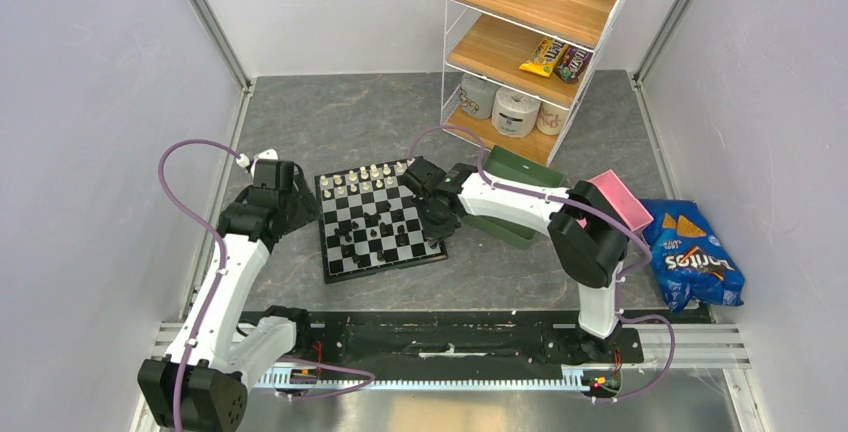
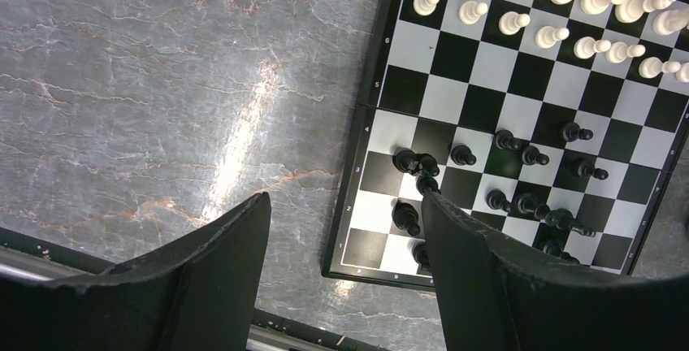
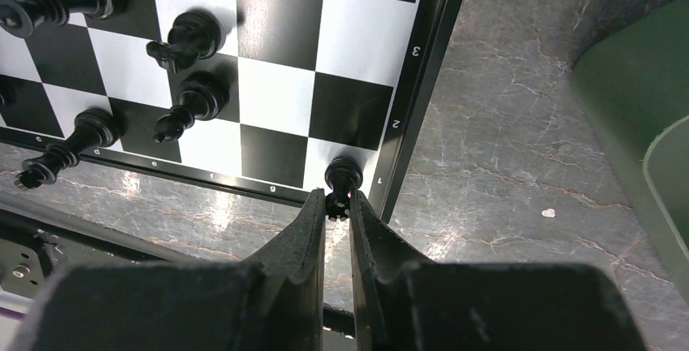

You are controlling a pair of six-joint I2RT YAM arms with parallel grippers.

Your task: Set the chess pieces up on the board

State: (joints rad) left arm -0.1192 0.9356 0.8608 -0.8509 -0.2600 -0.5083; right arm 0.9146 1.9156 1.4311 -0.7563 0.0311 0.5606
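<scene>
Top view: the board (image 1: 400, 252) lies on the grey surface (image 1: 330, 122) between the two arms. White pieces (image 1: 365, 177) are lined along its far rows. Black pieces (image 1: 375, 230) are scattered over its near half. The left hand (image 1: 305, 207) is at the board's left edge, the right hand (image 1: 437, 220) at its right edge. A green tray (image 1: 520, 167) sits just right of the board.

Left wrist view: the left hand is open, fingers wide apart and holding nothing, above the surface beside the board's near left corner.

Right wrist view: the right hand is closed on one black piece (image 3: 342, 179), its top pinched between the fingertips, at a corner square on the board's edge.
</scene>
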